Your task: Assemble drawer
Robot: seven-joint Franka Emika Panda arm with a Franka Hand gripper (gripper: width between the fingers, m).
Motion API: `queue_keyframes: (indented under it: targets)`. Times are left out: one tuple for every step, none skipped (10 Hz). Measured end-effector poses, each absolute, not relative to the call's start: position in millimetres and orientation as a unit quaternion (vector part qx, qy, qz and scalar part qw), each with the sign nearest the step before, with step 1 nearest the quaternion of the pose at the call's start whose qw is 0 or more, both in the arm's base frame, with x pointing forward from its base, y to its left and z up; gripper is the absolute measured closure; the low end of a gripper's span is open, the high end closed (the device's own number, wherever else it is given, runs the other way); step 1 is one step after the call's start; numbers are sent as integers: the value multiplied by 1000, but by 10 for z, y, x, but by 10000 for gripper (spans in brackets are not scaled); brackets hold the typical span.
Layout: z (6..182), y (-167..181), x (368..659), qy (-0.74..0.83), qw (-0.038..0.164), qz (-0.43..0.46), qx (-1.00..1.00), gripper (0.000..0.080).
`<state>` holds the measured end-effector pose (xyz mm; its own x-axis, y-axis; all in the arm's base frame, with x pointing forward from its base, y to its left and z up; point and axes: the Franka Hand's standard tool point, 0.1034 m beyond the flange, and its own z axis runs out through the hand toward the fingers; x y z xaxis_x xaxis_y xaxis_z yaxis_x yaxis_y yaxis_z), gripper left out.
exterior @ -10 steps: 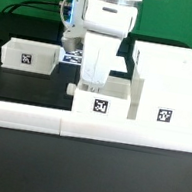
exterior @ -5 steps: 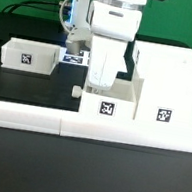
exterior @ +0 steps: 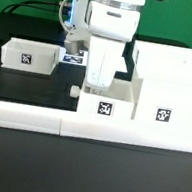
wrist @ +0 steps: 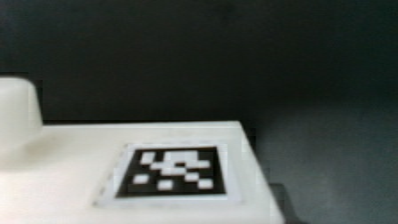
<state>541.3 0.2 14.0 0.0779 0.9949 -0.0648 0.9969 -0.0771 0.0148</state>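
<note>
Since a second ago, the drawer (exterior: pixel 121 105) shifted slightly toward frame right along with the gripper (exterior: pixel 95 86); the last half second showed both moving slightly back left. It sat at lower centre, right beside the cabinet (exterior: pixel 169 81). Fingertips were sunk behind the drawer wall, so I couldn't tell opening or grip. I judged the cabinet lay rightward from the tool, along the drawer's long axis.

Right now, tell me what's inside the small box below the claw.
Only the claw, reaching down into the small box. Its front wall hides the claw's tips and the floor.
</note>
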Motion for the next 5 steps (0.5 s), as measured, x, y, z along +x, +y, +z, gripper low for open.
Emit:
queue_keyframes:
  targets:
    - [143, 30, 5418, 679, 27, -18, 734, 757]
    - [141, 30, 5410, 679, 25, -21, 734, 757]
    - [142, 22, 5412, 678, 24, -21, 735, 757]
    - [148, -2, 5434, 676, 31, -11, 736, 757]
    - [142, -4, 5427, 676, 30, -13, 737, 757]
